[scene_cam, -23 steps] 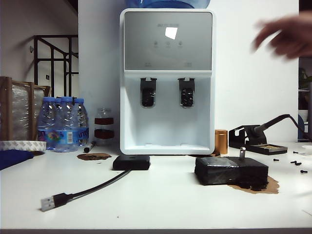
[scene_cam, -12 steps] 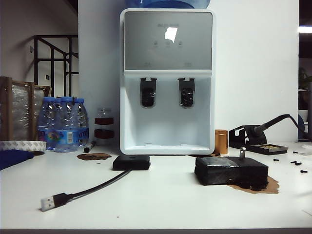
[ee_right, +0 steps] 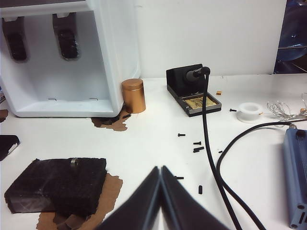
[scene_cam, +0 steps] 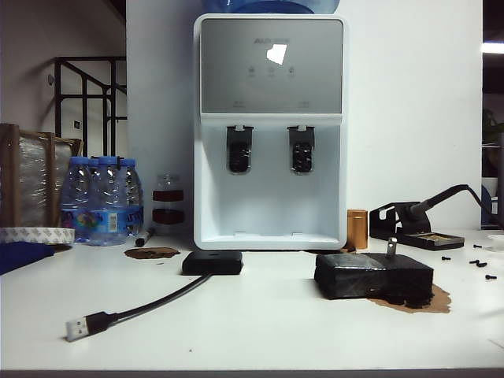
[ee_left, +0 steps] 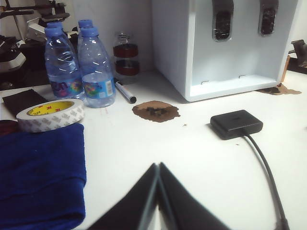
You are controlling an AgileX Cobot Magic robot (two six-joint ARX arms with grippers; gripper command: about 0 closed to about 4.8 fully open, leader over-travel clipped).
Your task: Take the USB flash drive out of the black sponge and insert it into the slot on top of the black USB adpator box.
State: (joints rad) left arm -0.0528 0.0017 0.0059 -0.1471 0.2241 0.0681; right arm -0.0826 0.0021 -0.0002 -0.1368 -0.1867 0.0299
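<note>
Look near first: your left gripper [ee_left: 158, 165] is pinched tight on nothing, low over the white table [ee_left: 192, 158]. Your right gripper [ee_right: 160, 168] is clenched and empty too. Neither shows in the wide view. Farther off, the small flat black USB adaptor box [scene_cam: 213, 262] sits left. The tiny grey metal USB flash drive [scene_cam: 390, 246] pokes up from the big black foam sponge [scene_cam: 374, 276], its lower end hidden.
</note>
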